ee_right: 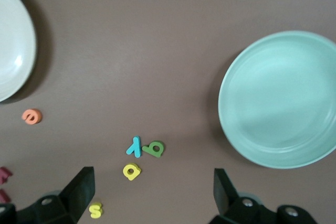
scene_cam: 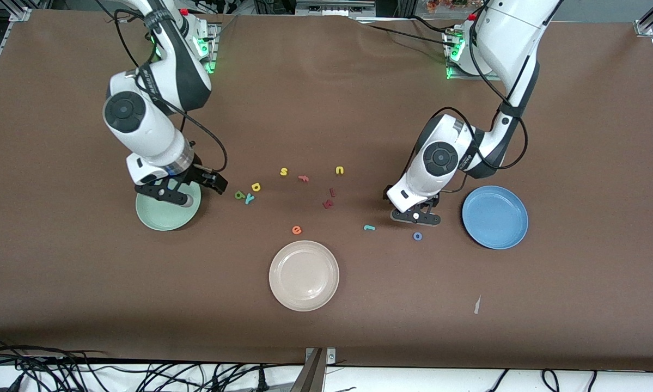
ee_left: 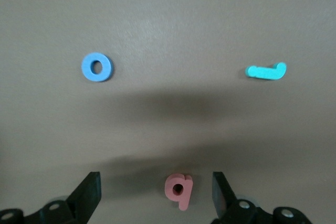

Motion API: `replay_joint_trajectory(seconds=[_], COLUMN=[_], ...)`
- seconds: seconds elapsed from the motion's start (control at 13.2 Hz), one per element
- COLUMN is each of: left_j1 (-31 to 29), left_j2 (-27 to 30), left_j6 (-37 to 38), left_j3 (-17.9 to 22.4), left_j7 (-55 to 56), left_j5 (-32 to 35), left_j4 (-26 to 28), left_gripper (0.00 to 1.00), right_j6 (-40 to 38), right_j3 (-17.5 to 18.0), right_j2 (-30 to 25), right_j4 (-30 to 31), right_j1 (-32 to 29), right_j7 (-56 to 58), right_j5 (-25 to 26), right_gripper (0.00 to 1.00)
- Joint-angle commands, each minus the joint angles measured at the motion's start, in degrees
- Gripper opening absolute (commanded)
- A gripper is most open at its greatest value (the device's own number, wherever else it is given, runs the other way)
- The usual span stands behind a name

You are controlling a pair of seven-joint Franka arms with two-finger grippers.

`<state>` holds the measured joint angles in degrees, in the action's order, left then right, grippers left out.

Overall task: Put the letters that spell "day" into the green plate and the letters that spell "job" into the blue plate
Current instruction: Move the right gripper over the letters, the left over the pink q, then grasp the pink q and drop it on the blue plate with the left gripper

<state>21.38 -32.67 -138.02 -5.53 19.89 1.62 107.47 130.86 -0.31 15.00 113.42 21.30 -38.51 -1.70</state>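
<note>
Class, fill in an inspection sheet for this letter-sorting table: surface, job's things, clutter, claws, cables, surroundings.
Surface: brown table cover, a small pale scrap near the blue plate.
Job's things: green plate and blue plate hold no letters; d, a, y clustered; j, o and b on the cover.
Clutter: white plate; s, u, e, dark red letters.
Claws: left claw open around b; right claw open beside the green plate.
Cables: black cables along the table's edge.
Surroundings: metal rails and equipment.
</note>
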Motion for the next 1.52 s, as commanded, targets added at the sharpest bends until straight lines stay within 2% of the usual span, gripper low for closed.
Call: replay_joint_trajectory(seconds=[0.0,0.23,0.53,0.68,0.76,1.06,1.29,1.44], left_j1=[0.68,1.56,2.7,2.7,2.7,2.53,1.21,-2.64], left_j2=[-1.34,-1.43,-2.22,-2.75,-2.75,-2.75,-0.39,2.24], left_j6=[-2.78,-2.78,-2.96,-3.05,-3.05,-2.78,0.1,7.55], left_j3=[0.52,0.44,0.44,0.44,0.44,0.44,0.7,0.61], left_j7=[1.82,3.04,6.12,6.21,6.21,7.88,7.8,3.26], left_j5=[1.89,1.8,1.8,1.72,1.72,1.72,1.72,1.8], left_j4=[0.9,1.69,1.52,1.6,1.6,1.6,1.17,-0.76], left_gripper=[0.89,0.78,0.58,0.53,0.47,0.02,0.0,0.0], right_j6=[3.78,11.15,20.38,23.38,25.13,30.14,30.86,30.86], right_j3=[0.14,1.02,1.11,1.19,1.19,1.19,1.11,0.93], right_j2=[2.48,3.9,5.13,6.09,6.79,10.57,11.28,11.28], right_j4=[0.92,4.95,10.75,12.25,12.87,13.14,13.14,13.14], right_j1=[1.37,1.46,1.46,1.46,1.55,2.96,3.22,3.22], right_j7=[-6.73,-9.39,-11.14,-11.32,-11.85,-13.78,-13.96,-13.7], right_j5=[0.56,0.47,0.38,0.38,0.38,0.29,0.38,0.47], right_gripper=[1.0,1.0,0.99,0.99,0.99,0.98,0.97,0.96])
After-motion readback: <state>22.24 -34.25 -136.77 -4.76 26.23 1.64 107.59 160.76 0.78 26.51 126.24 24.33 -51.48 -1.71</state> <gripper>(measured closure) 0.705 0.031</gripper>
